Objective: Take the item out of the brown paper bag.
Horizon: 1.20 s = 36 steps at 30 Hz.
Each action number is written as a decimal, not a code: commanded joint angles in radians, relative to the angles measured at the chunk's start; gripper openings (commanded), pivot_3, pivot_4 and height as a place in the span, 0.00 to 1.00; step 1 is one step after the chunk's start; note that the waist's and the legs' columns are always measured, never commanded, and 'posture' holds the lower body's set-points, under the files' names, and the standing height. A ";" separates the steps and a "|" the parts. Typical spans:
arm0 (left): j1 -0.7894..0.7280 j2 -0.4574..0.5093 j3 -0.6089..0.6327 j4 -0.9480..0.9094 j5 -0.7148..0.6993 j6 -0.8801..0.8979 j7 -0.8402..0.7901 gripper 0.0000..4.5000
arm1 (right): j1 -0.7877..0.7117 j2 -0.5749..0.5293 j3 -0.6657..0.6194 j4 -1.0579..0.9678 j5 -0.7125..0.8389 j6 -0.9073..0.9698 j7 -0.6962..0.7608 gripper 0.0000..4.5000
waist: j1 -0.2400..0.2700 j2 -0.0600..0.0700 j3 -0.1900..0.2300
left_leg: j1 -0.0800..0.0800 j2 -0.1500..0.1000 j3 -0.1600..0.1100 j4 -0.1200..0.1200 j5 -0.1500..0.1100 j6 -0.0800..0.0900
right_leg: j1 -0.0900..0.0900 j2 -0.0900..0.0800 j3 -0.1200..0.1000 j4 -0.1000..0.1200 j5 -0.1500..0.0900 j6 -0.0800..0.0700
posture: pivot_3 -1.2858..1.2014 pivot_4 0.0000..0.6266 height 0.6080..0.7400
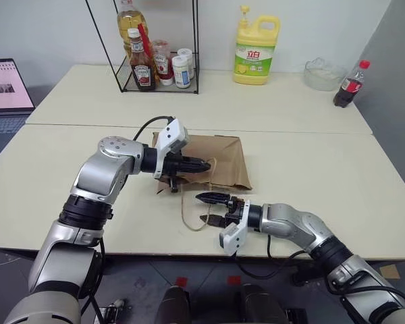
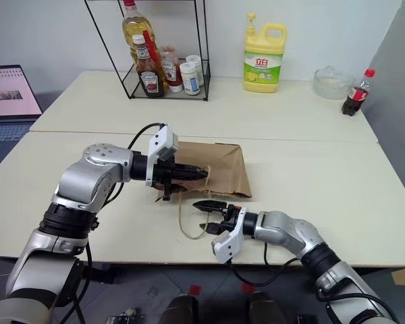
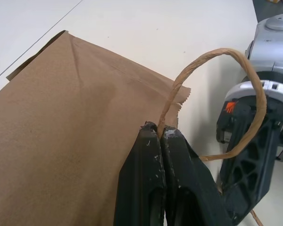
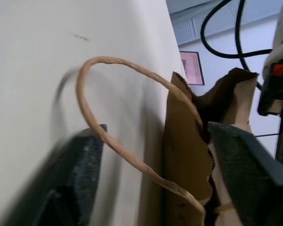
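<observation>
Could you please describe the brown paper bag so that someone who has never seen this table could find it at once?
Start at the near cream table, the one closest to the robot, and look to its middle. There the brown paper bag lies flat on its side, with the left tool shut on its handle. It is the only brown paper thing in sight, trailing a thin looped handle toward the right tool.

head pair looking down, wrist cameras close on brown paper bag point(image 1: 216, 160)

Both arms: silver-grey metal shells w/ black joint bands. White wrist camera housings. Left tool point(image 1: 204, 164) and right tool point(image 1: 204, 208): black fingers, scuffed whitish at tips. Black cables loop off each forearm. Orange mark on wrist.
</observation>
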<state>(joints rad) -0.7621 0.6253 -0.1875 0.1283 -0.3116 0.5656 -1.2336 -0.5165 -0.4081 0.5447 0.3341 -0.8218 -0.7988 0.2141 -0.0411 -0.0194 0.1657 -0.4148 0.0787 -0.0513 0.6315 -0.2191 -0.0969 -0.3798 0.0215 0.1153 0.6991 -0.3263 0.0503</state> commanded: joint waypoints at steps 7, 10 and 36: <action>-0.023 0.011 0.034 -0.015 -0.015 -0.018 -0.006 0.00 | 0.011 -0.009 0.024 0.044 0.075 -0.001 0.031 0.02 | -0.001 -0.001 0.000 | 0.001 0.000 0.000 0.000 0.000 0.000 | 0.001 0.000 0.000 0.000 0.000 0.000 | 0.52 0.24 1.00; -0.056 0.007 0.049 0.017 -0.012 -0.029 0.008 0.00 | 0.037 0.005 0.026 0.036 0.150 0.022 0.082 0.01 | 0.000 -0.001 -0.001 | 0.001 0.000 0.000 0.000 -0.001 0.001 | 0.002 0.000 0.000 0.000 0.000 0.000 | 0.52 0.24 1.00; -0.284 -0.095 0.174 0.262 0.014 -0.131 0.259 0.00 | 0.080 0.085 -0.041 0.031 0.502 0.299 0.403 0.01 | -0.001 -0.001 -0.001 | 0.001 0.000 -0.002 0.000 -0.001 0.001 | 0.003 0.000 -0.002 -0.001 0.000 0.000 | 0.52 0.24 1.00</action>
<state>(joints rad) -1.0302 0.5378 -0.0328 0.4092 -0.2855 0.4483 -0.9729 -0.4528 -0.3105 0.5036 0.3659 -0.3294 -0.5242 0.5909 -0.0417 -0.0203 0.1651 -0.4133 0.0785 -0.0530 0.6313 -0.2193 -0.0966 -0.3766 0.0212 0.1133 0.6979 -0.3264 0.0503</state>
